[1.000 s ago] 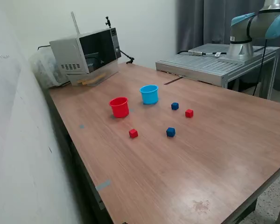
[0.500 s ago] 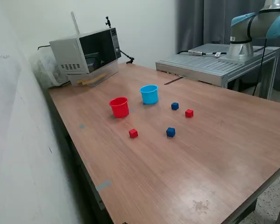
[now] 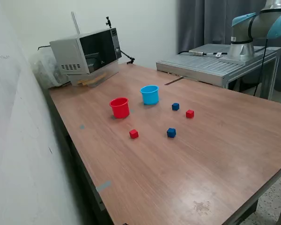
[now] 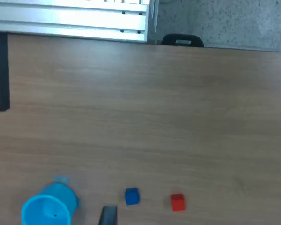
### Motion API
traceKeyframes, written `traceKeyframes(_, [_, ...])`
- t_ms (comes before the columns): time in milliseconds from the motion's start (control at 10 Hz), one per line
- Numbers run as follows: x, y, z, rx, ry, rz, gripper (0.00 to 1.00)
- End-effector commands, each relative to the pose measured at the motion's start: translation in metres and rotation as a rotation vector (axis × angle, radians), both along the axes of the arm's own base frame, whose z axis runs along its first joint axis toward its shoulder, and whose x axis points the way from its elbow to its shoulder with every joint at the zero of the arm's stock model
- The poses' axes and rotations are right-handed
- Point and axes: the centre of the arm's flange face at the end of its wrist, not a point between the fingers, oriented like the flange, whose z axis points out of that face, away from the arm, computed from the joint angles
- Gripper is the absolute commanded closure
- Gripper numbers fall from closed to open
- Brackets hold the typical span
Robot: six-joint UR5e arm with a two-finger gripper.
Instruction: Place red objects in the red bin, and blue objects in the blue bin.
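In the exterior view the red bin [image 3: 119, 107] and the blue bin [image 3: 150, 94] stand upright side by side on the wooden table [image 3: 201, 164]. Around them lie two red objects [image 3: 134, 134] [image 3: 190, 113] and two blue objects [image 3: 171, 132] [image 3: 175, 107], all apart from the cups. The wrist view looks down from high above on the blue bin [image 4: 49, 208], one blue cube [image 4: 131, 196] and one red cube [image 4: 178, 202]. Only the dark fingertips [image 4: 107, 215] of my gripper [image 4: 197, 216] show at the picture's edge, wide apart and holding nothing. The exterior view shows only the arm [image 3: 255, 26], not the gripper.
A microwave [image 3: 86, 54] sits at the table's far corner by the wall. A raised metal platform [image 3: 215, 63] carries the arm's base at the exterior view's right. A black strip [image 4: 3, 70] lies on the table near that platform.
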Motion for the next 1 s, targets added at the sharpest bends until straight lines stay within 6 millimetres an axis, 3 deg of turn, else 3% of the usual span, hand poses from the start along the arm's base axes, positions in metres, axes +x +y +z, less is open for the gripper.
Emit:
traceKeyframes(0, [-0.006,0.005,0.008,-0.002,0.022,-0.061,0.0])
traceKeyframes(200, [-0.023,0.004,0.025,-0.007,0.077,-0.063,0.0])
traceKeyframes(400, [-0.064,0.002,0.027,-0.01,0.127,-0.054,0.0])
traceKeyframes(500, [-0.093,0.002,0.009,-0.011,0.137,-0.047,0.0])
traceKeyframes(700, [-0.147,0.005,-0.051,-0.008,0.117,-0.001,0.0])
traceKeyframes(800, [-0.164,0.01,-0.077,-0.004,0.146,0.028,0.0])
traceKeyframes(900, [-0.167,0.01,-0.117,-0.001,0.113,0.051,0.0])
